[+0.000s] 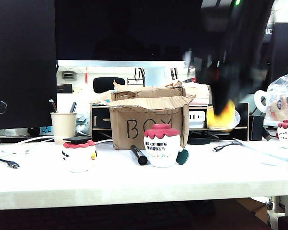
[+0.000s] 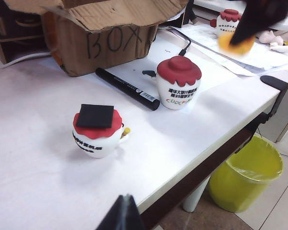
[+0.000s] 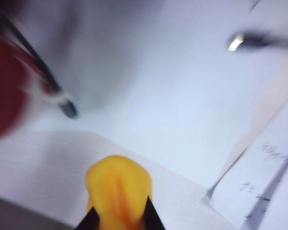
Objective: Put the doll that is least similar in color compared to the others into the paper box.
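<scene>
**Duck lifted, box not yet reached**

Exterior view: the right gripper (image 1: 224, 108), blurred, hangs in the air to the right of the paper box (image 1: 149, 122) and above the table (image 1: 134, 177), with the doll (image 1: 222, 116), a yellow blob here, clamped at its tip. The box stands open-topped at the back of the table, its flaps ragged; its inside cannot be seen from this angle. A beige paper cup (image 1: 63, 125) holds pens at the left. The two white dolls, one with a black hat (image 1: 78, 153) and one with a red cap (image 1: 162, 144), sit in front of the box with a black marker (image 1: 138, 155) between them.

Left wrist view: the left gripper (image 2: 121, 215) shows only as a dark tip low at the near table edge, well away from the work; whether it is open or closed cannot be told. The yellow doll (image 2: 235, 43) is seen held up in the distance, beyond the red-capped doll. A yellow bin (image 2: 245, 179) on the floor is lined with a bag, and nothing shows in it.

Right wrist view: the gripper's fingers (image 3: 89, 221) pinch the duck on both sides, closed on it.

The carry is in hand, as I judge it. Next, the duck must travel sideways over the box opening, clear the flaps, then be released.
</scene>
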Available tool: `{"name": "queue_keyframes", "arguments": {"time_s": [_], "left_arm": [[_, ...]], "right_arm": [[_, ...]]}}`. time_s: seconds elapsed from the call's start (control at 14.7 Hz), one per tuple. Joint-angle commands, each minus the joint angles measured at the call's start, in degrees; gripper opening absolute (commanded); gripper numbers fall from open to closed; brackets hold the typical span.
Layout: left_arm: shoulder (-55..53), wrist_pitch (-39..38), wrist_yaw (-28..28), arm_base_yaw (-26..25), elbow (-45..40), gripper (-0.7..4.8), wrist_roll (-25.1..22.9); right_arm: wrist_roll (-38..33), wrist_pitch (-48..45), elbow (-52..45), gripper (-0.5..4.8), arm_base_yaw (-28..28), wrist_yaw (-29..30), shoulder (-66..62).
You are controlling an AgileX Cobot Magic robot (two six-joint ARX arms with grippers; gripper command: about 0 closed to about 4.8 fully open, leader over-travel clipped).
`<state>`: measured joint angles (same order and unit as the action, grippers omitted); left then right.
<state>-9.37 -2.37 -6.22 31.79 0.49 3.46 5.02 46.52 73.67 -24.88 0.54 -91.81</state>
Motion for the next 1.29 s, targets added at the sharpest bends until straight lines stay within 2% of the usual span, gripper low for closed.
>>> {"name": "queue_keyframes", "arguments": {"time_s": [0.07, 0.14, 0.34, 0.61, 0.75, 0.89, 0.95, 1.09, 1.16, 1.29], "left_arm": [[0.04, 0.74, -0.22, -0.11, 0.04, -0.05, -0.02], [0.04, 0.72, -0.2, -0.11, 0.04, -0.05, -0.02], [0.04, 0.72, -0.22, -0.11, 0.04, -0.05, -0.04], [0.04, 0.74, -0.2, -0.11, 0.04, -0.05, -0.02], [0.02, 0.72, -0.22, -0.11, 0.04, -0.05, -0.02], [0.02, 0.74, -0.22, -0.11, 0.04, -0.05, -0.02], [0.02, 0.72, -0.22, -0.11, 0.04, -0.05, -0.02], [0.04, 0.74, -0.22, -0.11, 0.04, -0.05, -0.02], [0.04, 0.74, -0.22, -0.11, 0.04, -0.05, -0.02], [0.04, 0.74, -0.22, -0.11, 0.04, -0.05, -0.02]], "right_arm": [[-1.75, -5.14, 0.24, 0.8, 0.0, 4.92, 6.95], [-3.69, -12.31, 0.37, 0.81, 0.0, 9.4, 8.55], [-6.73, -21.79, 4.68, 0.81, 0.0, 11.65, 4.42], [-8.22, -23.8, 16.11, 0.81, 0.07, 12.57, -7.82], [-8.22, -24.06, 22.62, 0.81, 0.07, 11.08, -14.43], [-8.35, -23.12, 26.69, 1.12, 0.13, 10.91, -18.01], [-8.48, -23.21, 27.15, 1.6, 0.13, 10.82, -18.36], [-8.48, -22.8, 27.17, 1.86, 0.13, 10.56, -18.29], [-8.48, -21.81, 27.17, 2.36, 0.13, 10.56, -18.25], [-8.46, -19.21, 27.47, 2.42, 0.13, 10.71, -18.21]]}}
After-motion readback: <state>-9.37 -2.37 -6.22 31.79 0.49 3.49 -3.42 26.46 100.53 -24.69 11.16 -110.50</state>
